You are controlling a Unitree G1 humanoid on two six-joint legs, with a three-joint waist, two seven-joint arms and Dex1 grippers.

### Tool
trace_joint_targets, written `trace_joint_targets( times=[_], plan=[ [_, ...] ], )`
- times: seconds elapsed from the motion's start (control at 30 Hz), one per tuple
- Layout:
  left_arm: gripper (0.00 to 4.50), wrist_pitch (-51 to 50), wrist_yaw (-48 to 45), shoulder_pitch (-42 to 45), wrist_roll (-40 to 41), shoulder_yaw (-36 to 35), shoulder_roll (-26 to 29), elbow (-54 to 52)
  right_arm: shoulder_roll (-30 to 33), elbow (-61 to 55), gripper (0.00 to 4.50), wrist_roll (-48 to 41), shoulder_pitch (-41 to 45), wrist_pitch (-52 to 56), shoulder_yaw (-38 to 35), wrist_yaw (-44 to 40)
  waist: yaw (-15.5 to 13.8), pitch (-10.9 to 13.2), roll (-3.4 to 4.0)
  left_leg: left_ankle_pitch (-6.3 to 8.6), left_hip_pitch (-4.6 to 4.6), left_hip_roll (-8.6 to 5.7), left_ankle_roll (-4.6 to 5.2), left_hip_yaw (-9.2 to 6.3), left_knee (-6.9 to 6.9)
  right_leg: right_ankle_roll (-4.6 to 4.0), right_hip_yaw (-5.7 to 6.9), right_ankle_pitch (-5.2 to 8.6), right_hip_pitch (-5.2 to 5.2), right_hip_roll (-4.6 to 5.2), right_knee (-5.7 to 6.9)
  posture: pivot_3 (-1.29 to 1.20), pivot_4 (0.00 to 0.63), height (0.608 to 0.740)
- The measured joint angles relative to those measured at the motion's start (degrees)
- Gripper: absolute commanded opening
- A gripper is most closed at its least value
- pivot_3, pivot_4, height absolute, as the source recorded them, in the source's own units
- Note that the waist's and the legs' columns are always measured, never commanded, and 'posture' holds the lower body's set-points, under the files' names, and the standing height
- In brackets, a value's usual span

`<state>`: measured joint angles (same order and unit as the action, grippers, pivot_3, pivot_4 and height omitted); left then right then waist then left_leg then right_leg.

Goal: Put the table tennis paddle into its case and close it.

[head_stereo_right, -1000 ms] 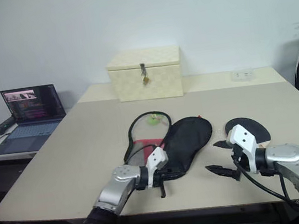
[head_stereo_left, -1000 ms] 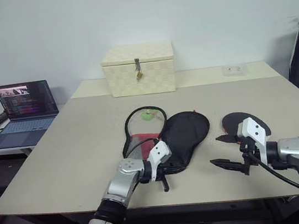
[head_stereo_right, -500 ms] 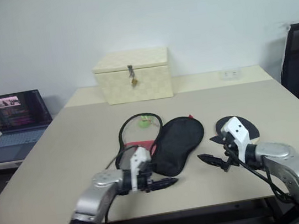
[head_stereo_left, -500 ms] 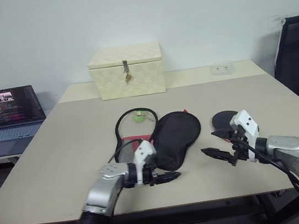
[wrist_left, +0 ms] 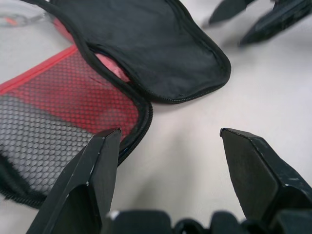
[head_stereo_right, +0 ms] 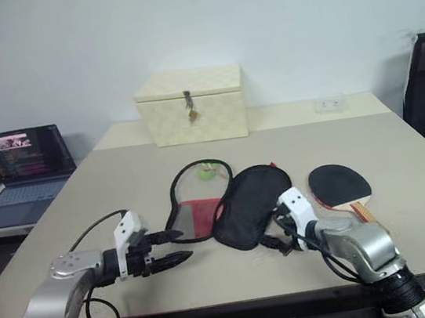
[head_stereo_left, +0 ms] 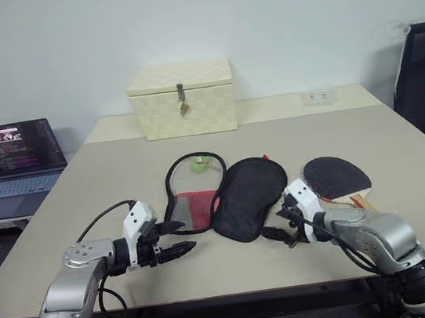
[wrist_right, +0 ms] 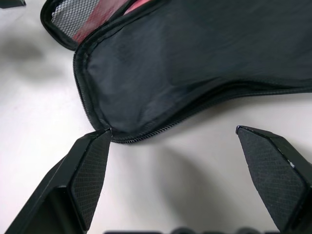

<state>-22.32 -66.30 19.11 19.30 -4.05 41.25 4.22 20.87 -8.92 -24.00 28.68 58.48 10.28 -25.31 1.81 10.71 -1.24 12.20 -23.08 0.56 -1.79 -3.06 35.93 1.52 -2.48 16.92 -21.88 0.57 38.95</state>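
The right gripper [head_stereo_left: 279, 225] has its fingers spread wide and empty, one fingertip [wrist_right: 95, 146] just at the zipped rim of the case [head_stereo_left: 243, 196] — the narrow end of its black flap. The left gripper [head_stereo_left: 170, 240] is also open and holds nothing, hovering low over the table [head_stereo_left: 106, 190] just beside the mesh-and-red half of the case, which lies unzipped and folded out flat.

The table tennis paddle [head_stereo_left: 336, 177] lies on the table to the right of the case, black face up, handle toward the robot, not yet inside.

The case looks like thin soft fabric: light, limp, likely to fold or slide when pushed, so the corded zip rim seems the firmest place to pinch. The paddle should be stiff and light; its rubber face looks grippy, and the wooden handle offers the best hold — the blade lies too flat to get under easily.

The tabletop is smooth and beige. Farther back stand a cream woven box [head_stereo_left: 182, 98] with a latch and, off to the left, an open laptop [head_stereo_left: 16, 159]; a dark chair [head_stereo_left: 422, 74] sits at the right.
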Motion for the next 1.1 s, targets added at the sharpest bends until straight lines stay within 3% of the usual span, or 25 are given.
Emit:
trace_joint_targets(
  times=[0.33, 0.43, 0.67, 0.8, 1.1],
  plan=[
    [3.51, -1.43, 2.09, -0.47, 1.10, -0.22, -0.03, -3.39, -10.03, 5.58, 4.50, 1.22, 4.28, 0.20, -0.10, 2.41, 0.36, 0.00, 0.00, 0.00, -0.12, 0.11, 0.00, 0.05, -0.06, -0.27, -0.04, -0.16, -0.24, -0.12, 0.07, 0.00, 0.150, 0.740],
    [3.56, -1.47, 2.56, 0.13, 1.09, 0.34, -0.78, -3.52, -10.58, 5.76, 3.92, 1.33, 4.81, 0.19, -0.09, 2.53, 0.25, 0.00, 0.00, 0.00, -0.28, 0.07, 0.00, 0.03, -0.04, -0.28, -0.01, -0.16, -0.35, -0.12, 0.05, 0.00, 0.150, 0.740],
    [3.56, -1.93, 3.08, 1.34, 1.09, 2.32, -2.16, -4.38, -9.06, 4.98, 1.43, 0.65, 3.84, 1.89, -0.65, 1.61, 0.07, 0.00, 0.00, 0.00, -0.38, 0.05, 0.00, 0.01, -0.03, -0.29, 0.03, -0.17, -0.41, -0.10, 0.04, 0.00, 0.150, 0.740],
    [3.56, -1.93, 2.97, 1.64, 1.05, 2.80, -2.20, -4.37, -3.64, 2.96, 0.02, -0.10, 2.16, 3.73, -1.51, -0.84, 0.03, 0.00, 0.00, 0.00, -0.38, 0.04, 0.00, 0.04, -0.02, -0.28, 0.04, -0.17, -0.41, -0.11, 0.03, 0.00, 0.150, 0.740],
    [3.56, -1.17, 2.24, 3.84, 0.92, 5.44, -3.23, -4.25, 11.07, 1.79, 0.02, -1.31, 1.40, 4.52, -2.00, -9.91, 0.01, 0.01, -0.01, 0.00, -0.47, 0.00, 0.00, 0.10, 0.02, -0.27, 0.10, -0.16, -0.41, -0.23, 0.01, 0.00, 0.150, 0.740]
  ],
)
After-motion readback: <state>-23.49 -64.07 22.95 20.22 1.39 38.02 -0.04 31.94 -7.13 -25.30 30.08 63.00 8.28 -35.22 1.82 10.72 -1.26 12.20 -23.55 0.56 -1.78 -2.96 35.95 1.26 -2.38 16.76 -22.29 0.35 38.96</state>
